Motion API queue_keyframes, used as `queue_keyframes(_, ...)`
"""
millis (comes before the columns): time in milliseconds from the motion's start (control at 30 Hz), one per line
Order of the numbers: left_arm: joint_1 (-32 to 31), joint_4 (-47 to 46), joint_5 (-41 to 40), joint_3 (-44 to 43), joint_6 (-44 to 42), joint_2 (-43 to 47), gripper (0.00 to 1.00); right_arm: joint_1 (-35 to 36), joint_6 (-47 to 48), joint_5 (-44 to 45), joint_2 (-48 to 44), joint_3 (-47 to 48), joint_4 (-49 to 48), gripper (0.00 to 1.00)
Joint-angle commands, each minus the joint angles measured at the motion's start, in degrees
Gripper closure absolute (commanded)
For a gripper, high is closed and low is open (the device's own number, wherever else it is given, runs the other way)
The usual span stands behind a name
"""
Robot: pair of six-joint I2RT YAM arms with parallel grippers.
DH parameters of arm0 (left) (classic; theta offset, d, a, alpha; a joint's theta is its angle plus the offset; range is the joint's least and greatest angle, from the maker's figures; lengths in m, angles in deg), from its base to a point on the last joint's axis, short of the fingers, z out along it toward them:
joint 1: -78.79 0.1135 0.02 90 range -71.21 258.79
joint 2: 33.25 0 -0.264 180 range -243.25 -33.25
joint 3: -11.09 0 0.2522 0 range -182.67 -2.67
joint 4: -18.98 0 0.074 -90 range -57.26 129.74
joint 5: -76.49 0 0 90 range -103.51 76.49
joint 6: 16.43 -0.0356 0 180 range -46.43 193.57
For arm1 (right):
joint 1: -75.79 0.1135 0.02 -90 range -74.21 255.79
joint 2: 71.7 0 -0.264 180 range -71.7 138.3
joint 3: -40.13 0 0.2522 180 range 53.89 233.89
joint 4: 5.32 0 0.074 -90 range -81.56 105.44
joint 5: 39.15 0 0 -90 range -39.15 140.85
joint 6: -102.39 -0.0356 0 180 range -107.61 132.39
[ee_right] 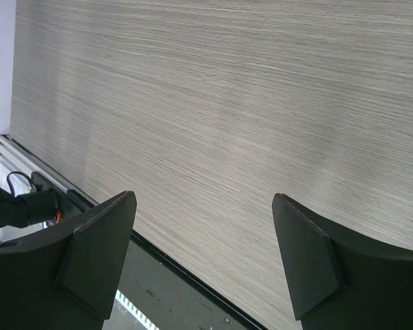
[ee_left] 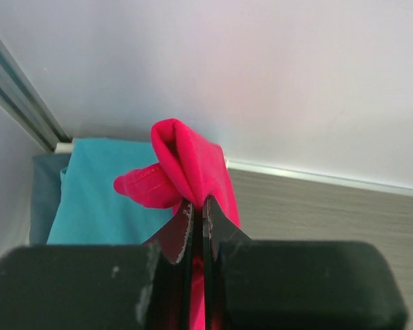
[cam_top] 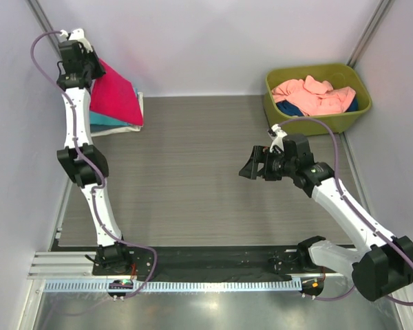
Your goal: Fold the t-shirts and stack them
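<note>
A crimson-pink t-shirt (cam_top: 114, 95) hangs lifted over the stack at the far left corner, its edge pinched in my left gripper (cam_top: 88, 69). In the left wrist view the jaws (ee_left: 198, 206) stand shut on that crimson cloth (ee_left: 186, 165), with a turquoise t-shirt (ee_left: 100, 199) and a grey-blue one (ee_left: 45, 192) lying flat below. The stack's turquoise and white layers (cam_top: 113, 125) show under the crimson one. My right gripper (cam_top: 251, 167) hovers open over the middle of the table, fingers (ee_right: 100, 247) wide apart with nothing between them.
An olive-green tub (cam_top: 316, 96) at the far right corner holds salmon-pink (cam_top: 313, 95) and dark blue cloth. Walls close in on the left, back and right. The table's wood-grain top (cam_top: 193, 172) ends at a black strip and metal rail (cam_top: 165, 271) by the arm bases.
</note>
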Motion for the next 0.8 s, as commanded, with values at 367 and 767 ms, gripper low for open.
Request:
queue_keyframes(367, 10.83, -26.57, 6.70, -3.47, 6.63, -11.77, 0.97, 0.25, 0.52, 0.49, 9.83, 2.82, -1.43, 0.14)
queue_keyframes(767, 11.81, -19.28, -8.51, -0.05, 9.89, -9.42, 0.00, 0.25, 0.17, -0.39, 12.12, 3.17, -3.01, 0.14)
